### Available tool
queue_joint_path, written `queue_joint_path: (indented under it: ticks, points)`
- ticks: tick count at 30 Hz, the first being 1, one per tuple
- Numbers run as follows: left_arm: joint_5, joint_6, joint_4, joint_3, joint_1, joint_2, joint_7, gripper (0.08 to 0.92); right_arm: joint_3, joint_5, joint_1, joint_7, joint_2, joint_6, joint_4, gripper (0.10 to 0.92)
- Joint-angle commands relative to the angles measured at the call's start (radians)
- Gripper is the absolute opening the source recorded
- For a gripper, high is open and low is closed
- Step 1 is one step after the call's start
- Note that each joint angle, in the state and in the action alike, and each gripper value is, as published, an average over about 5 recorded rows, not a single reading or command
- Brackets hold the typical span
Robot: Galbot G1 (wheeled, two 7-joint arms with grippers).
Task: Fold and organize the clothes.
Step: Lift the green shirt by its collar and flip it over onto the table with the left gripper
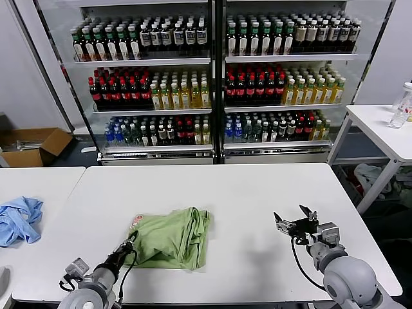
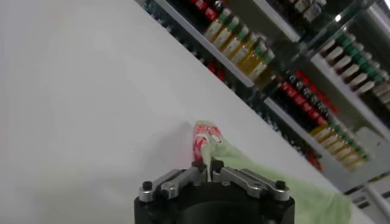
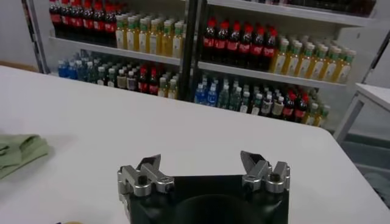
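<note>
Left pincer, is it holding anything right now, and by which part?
Yes: the left pincer is shut on the shirt, pinching its near left edge, close to the checkered print.

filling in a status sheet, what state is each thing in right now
green shirt: bunched in a loose fold on the white table, edge pinched
left gripper: jaws shut on the shirt's near left edge
right gripper: jaws open, empty, above the table's right side
blue cloth: crumpled on the side table
</note>
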Motion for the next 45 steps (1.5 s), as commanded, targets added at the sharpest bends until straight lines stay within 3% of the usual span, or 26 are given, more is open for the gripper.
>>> queue_joint_path:
  ticks: [1, 8, 15, 19, 22, 25, 30, 33, 37, 45]
  points:
    - [-0.237, -0.004, -0.006, -0.101, 0.002, -0.013, -0.001, 0.102, -0.017, 0.01, 0.029, 0.002, -0.001, -0.003, -0.016, 0.823]
    - [-0.349, 0.018, -0.038, -0.326, 0.033, 0.041, -0.031, 0.102, -0.054, 0.019, 0.075, 0.004, 0.014, -0.01, -0.018, 0.823]
    - [-0.442, 0.066, -0.034, -0.635, 0.049, 0.284, -0.057, 0.102, -0.071, 0.009, 0.066, 0.002, 0.04, -0.009, -0.007, 0.823]
    - [-0.479, 0.089, -0.12, -0.693, 0.046, 0.358, -0.089, 0.102, -0.065, 0.002, 0.068, 0.001, 0.066, -0.007, -0.004, 0.823]
    - [-0.313, 0.086, -0.214, -0.582, 0.045, 0.351, -0.071, 0.102, -0.064, -0.009, 0.062, 0.002, 0.089, -0.009, 0.01, 0.823]
    - [0.004, 0.048, -0.249, -0.343, 0.034, 0.3, -0.022, 0.102, -0.073, -0.031, 0.053, -0.003, 0.098, -0.006, 0.024, 0.823]
    - [0.487, -0.018, -0.13, 0.085, -0.036, 0.142, 0.025, 0.102, -0.087, -0.071, 0.049, -0.009, 0.123, 0.002, 0.033, 0.823]
    - [0.661, -0.031, -0.044, 0.251, -0.096, 0.051, 0.029, 0.102, -0.088, -0.088, 0.047, -0.012, 0.139, 0.005, 0.036, 0.823]
    - [0.732, -0.011, -0.018, 0.392, -0.185, -0.021, 0.024, 0.102, -0.075, -0.094, 0.039, -0.015, 0.146, 0.009, 0.045, 0.823]
    - [0.607, 0.044, 0.051, 0.533, -0.345, -0.084, -0.036, 0.102, -0.026, -0.09, 0.013, -0.021, 0.142, 0.016, 0.058, 0.823]
